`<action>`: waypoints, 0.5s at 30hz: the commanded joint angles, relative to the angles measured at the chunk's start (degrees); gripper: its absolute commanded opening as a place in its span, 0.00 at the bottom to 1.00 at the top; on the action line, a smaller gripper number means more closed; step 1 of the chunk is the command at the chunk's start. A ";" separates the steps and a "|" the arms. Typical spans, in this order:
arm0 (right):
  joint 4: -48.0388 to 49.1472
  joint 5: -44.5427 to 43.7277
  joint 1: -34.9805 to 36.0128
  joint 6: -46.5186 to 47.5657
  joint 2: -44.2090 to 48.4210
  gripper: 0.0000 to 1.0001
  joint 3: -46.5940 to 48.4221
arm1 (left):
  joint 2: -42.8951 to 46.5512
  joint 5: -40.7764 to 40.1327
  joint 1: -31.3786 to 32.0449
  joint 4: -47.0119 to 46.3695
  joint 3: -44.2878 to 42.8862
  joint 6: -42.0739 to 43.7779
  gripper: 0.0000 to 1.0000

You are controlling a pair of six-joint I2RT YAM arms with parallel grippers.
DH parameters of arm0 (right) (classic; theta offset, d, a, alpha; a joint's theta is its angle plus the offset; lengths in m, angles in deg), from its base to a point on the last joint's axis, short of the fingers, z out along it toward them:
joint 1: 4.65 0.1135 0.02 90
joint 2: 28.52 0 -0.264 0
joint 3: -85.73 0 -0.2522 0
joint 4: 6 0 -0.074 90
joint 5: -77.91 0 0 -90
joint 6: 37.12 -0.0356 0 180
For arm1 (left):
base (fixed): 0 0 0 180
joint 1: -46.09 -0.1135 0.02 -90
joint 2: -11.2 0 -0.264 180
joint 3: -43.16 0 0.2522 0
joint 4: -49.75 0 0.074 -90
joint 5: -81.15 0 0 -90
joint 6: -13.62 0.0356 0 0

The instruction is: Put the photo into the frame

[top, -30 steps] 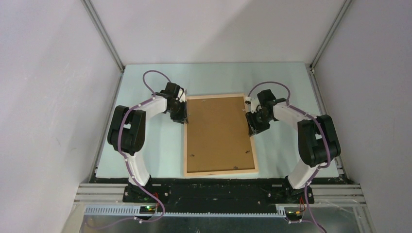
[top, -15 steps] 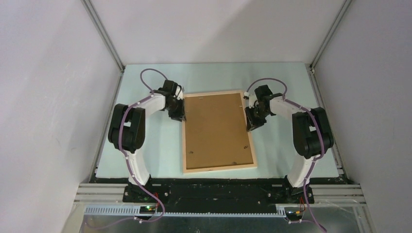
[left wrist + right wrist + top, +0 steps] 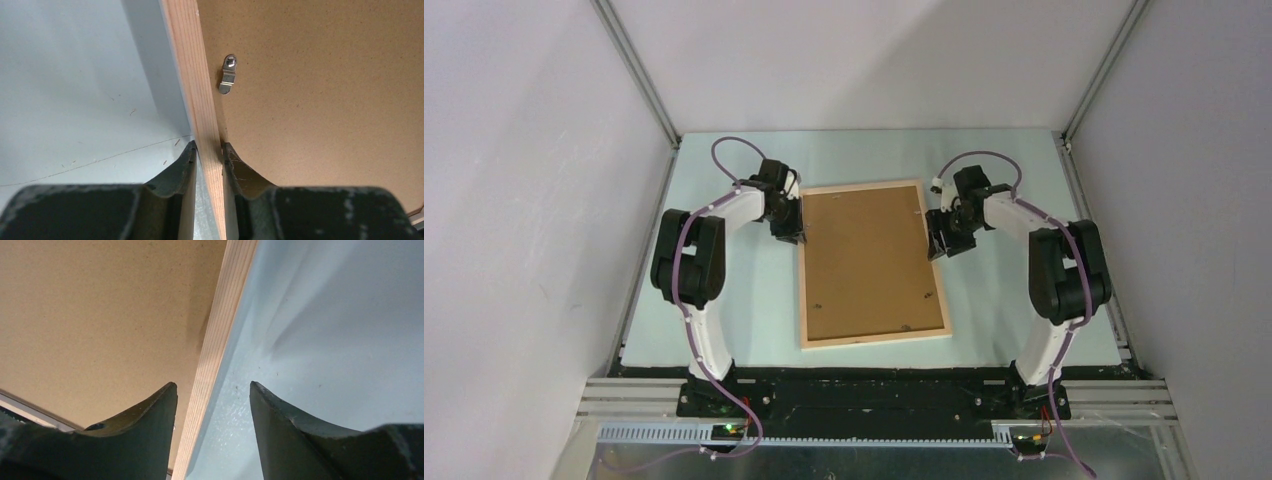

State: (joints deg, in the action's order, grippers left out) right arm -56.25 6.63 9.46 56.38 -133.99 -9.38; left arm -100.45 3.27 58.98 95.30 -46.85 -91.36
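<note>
Frame [image 3: 192,75] looks light and stiff, best held by its thin sides: left fingers [image 3: 176,175] pinch one, right fingers [image 3: 145,415] straddle the other, spread wide.

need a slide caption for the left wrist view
Left gripper clamped on the frame by its pale wood rail, a metal clip on the brown backing board just ahead.

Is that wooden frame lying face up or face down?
Face down: the frame's brown backing board is uppermost, with a metal clip showing on it.
</note>
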 commanded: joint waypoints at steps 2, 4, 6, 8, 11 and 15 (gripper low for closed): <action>-2.12 -0.26 0.51 0.40 6.98 0.61 -1.47 | 0.87 0.09 -0.21 0.01 -1.65 -1.14 0.00; -2.38 -1.01 1.44 0.55 8.07 0.61 -3.33 | 1.03 0.34 -0.22 0.01 -1.63 -1.25 0.00; -2.25 -1.56 2.42 1.00 8.55 0.62 -5.07 | 1.16 0.58 -0.23 -0.05 -1.50 -1.34 0.00; -1.88 -2.01 3.23 1.26 8.57 0.62 -6.59 | 1.24 0.62 -0.21 -0.01 -1.47 -1.36 0.00; -1.40 -2.58 4.09 1.52 8.01 0.62 -8.15 | 1.41 0.65 -0.22 0.02 -1.40 -1.28 0.00; -1.12 -3.32 5.26 1.56 7.40 0.62 -8.89 | 1.37 0.40 -0.18 -0.04 -1.32 -1.19 0.00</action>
State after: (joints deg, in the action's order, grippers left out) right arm -58.02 4.84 13.74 57.19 -126.48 -17.95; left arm -100.45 3.12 58.98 95.39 -46.82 -92.06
